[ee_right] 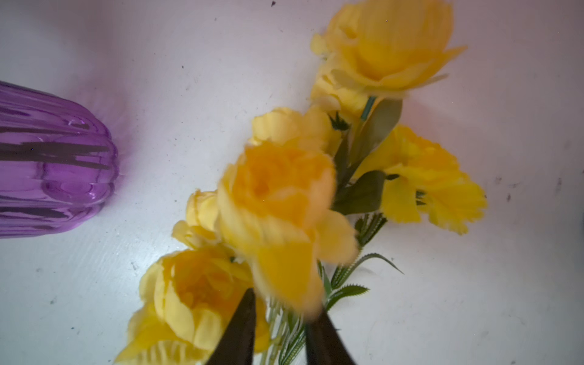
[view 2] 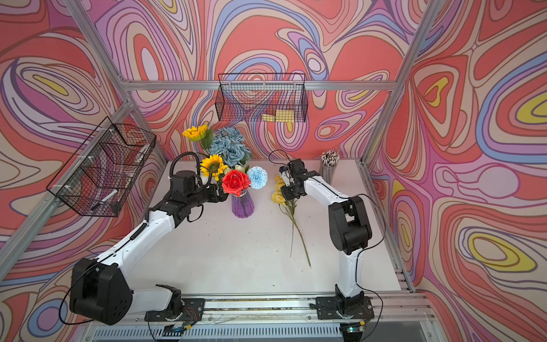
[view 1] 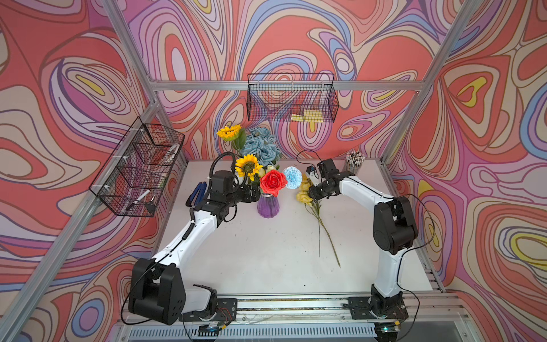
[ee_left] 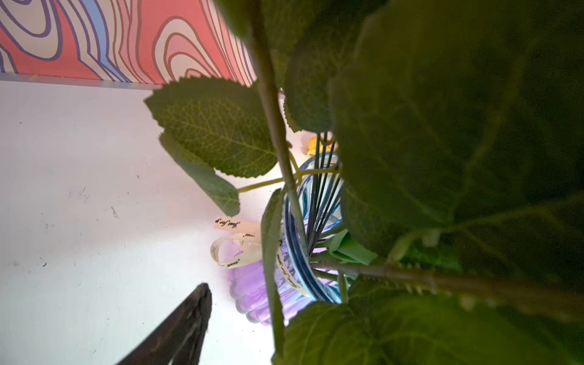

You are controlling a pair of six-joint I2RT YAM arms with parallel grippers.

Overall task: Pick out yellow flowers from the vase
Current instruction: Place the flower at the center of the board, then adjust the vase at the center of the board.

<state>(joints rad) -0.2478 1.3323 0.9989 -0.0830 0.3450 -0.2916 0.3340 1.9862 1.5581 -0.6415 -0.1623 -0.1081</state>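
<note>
The purple ribbed vase [view 1: 268, 207] [view 2: 242, 205] [ee_right: 53, 158] stands mid-table and holds two sunflowers [view 1: 248, 166] [view 1: 229, 132] among other blooms. A spray of yellow roses [view 1: 305, 192] [ee_right: 275, 196] and a yellow carnation [ee_right: 436, 189] lie on the table right of the vase, stems toward the front. My right gripper [view 1: 310, 194] [ee_right: 281, 309] is open over the spray, with green stems in the gap and one bloom blurred. My left gripper [view 1: 255, 194] [view 2: 220, 194] is at the vase neck. One finger [ee_left: 189, 319] stands off to the side, touching nothing; leaves hide the other.
The vase also holds blue roses [view 1: 262, 146], a red rose [view 1: 273, 182], a pale blue carnation [view 1: 292, 177] and cream buds [view 1: 270, 168]. A cup of pencils [view 1: 354, 163] stands back right. Wire baskets [view 1: 291, 97] [view 1: 139, 168] hang on the walls. A blue-handled tool [view 1: 198, 189] lies left.
</note>
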